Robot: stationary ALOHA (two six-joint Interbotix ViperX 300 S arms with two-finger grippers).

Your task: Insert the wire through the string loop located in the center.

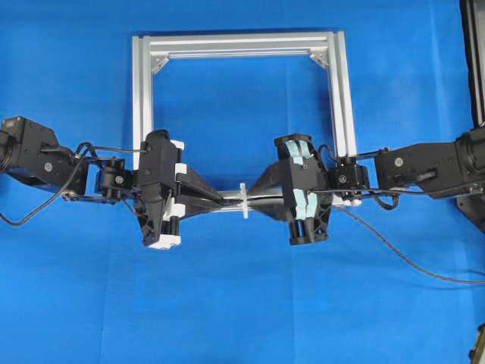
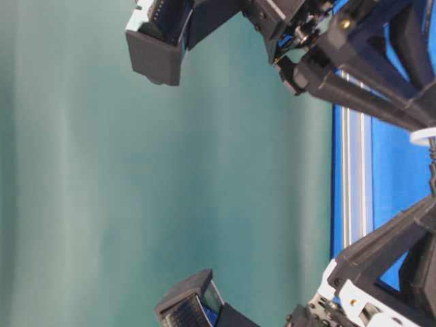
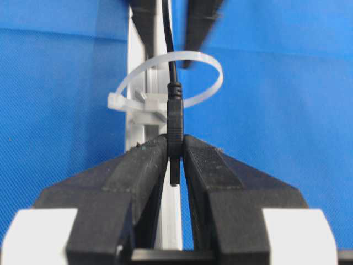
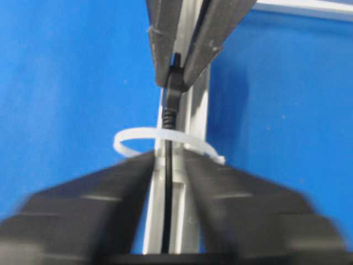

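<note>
The white string loop (image 3: 193, 54) stands on the silver bar (image 3: 135, 44) at the middle of the frame's near side (image 1: 244, 201). The black wire (image 4: 166, 193) runs through the loop. Its dark plug (image 3: 174, 118) has come out on the left side. My left gripper (image 3: 175, 142) (image 1: 221, 199) is shut on that plug, just left of the loop. My right gripper (image 4: 167, 157) sits just right of the loop (image 1: 261, 199), its jaws apart. The wire lies in the gap between its blurred fingers (image 4: 118, 187), touching neither.
The silver aluminium frame (image 1: 239, 42) lies on the blue cloth (image 1: 242, 303). Both arms reach in from the sides over its near bar. A thin black cable (image 1: 409, 262) trails off to the lower right. A dark stand (image 1: 476, 61) is at the right edge.
</note>
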